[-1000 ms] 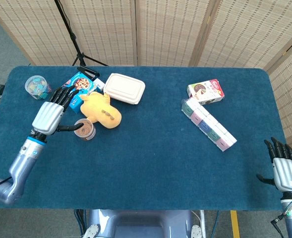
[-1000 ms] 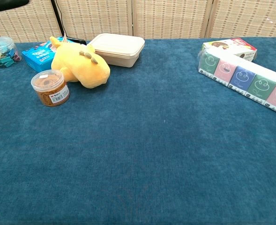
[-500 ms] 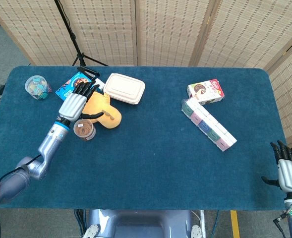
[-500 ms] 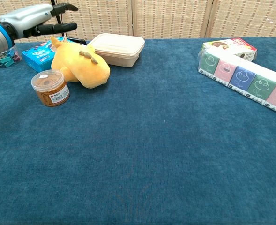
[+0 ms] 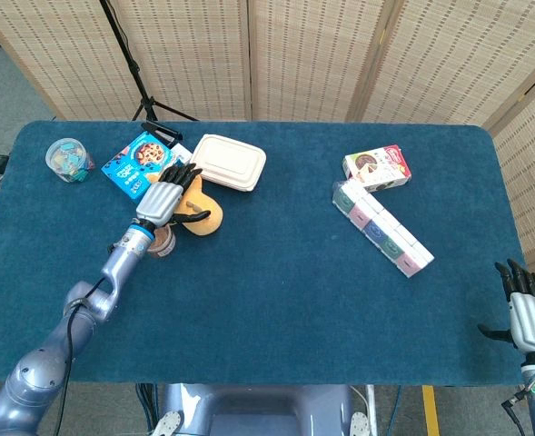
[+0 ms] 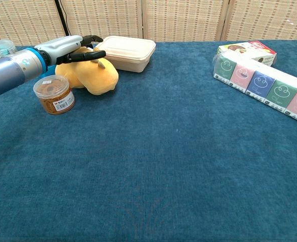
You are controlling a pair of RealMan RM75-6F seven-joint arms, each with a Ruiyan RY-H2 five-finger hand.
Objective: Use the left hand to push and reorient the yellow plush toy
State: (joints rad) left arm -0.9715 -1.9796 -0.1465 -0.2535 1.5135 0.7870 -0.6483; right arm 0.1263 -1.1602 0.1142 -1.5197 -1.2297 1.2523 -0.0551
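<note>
The yellow plush toy (image 5: 201,214) (image 6: 94,76) lies at the table's back left, against a cream lidded box (image 5: 228,162) (image 6: 126,52). My left hand (image 5: 165,200) (image 6: 67,49) hovers flat over the toy's top with its fingers spread, holding nothing. Whether the palm touches the plush is unclear; the hand hides most of the toy in the head view. My right hand (image 5: 529,313) stays at the table's front right corner, fingers extended and empty, far from the toy.
A small brown-filled jar (image 5: 163,242) (image 6: 54,94) stands just in front of the toy. A blue snack box (image 5: 138,162) and a clear tub (image 5: 69,158) lie behind left. A tissue multipack (image 5: 383,229) (image 6: 261,85) and a small carton (image 5: 377,167) sit at right.
My left hand has travelled right, from beside the jar and blue box to over the plush toy. The toy and jar have barely shifted. The right hand has sunk slightly.
</note>
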